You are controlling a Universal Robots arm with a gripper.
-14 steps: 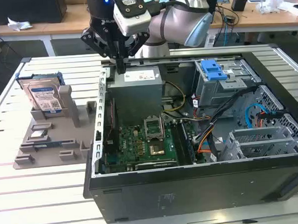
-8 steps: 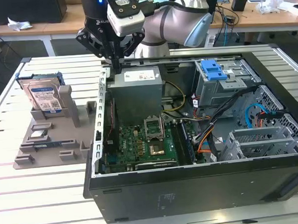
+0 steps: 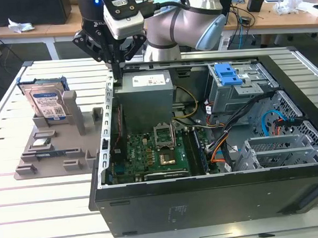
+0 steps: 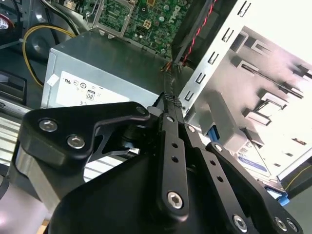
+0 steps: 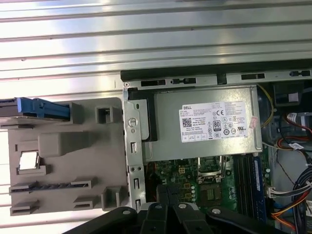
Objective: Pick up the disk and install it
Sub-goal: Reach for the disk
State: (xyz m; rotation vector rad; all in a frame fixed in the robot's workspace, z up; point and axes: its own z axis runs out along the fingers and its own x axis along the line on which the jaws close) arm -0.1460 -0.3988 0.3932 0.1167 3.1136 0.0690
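The disk [image 3: 48,103] is a silver-grey hard drive with a white and blue label in a blue plastic carrier. It stands upright in a slot of the grey fixture [image 3: 56,148] at the exterior view's left, outside the computer case. In the first wrist view the disk [image 5: 41,107] shows edge-on as a blue strip. In the second wrist view a corner of the disk [image 4: 252,159] shows past the case wall. My gripper [image 3: 115,72] hangs shut and holds nothing, above the case's wall between the fixture and the power supply. Its black fingers [image 4: 170,105] press together, and the gripper [image 5: 168,194] points down at the board's edge.
The open computer case [image 3: 205,194] holds a grey power supply box [image 3: 146,95], a green motherboard [image 3: 155,151], a blue-handled metal drive cage [image 3: 237,83] and loose cables [image 3: 235,141]. The slatted white table [image 3: 46,210] carries everything. Desks with clutter stand behind.
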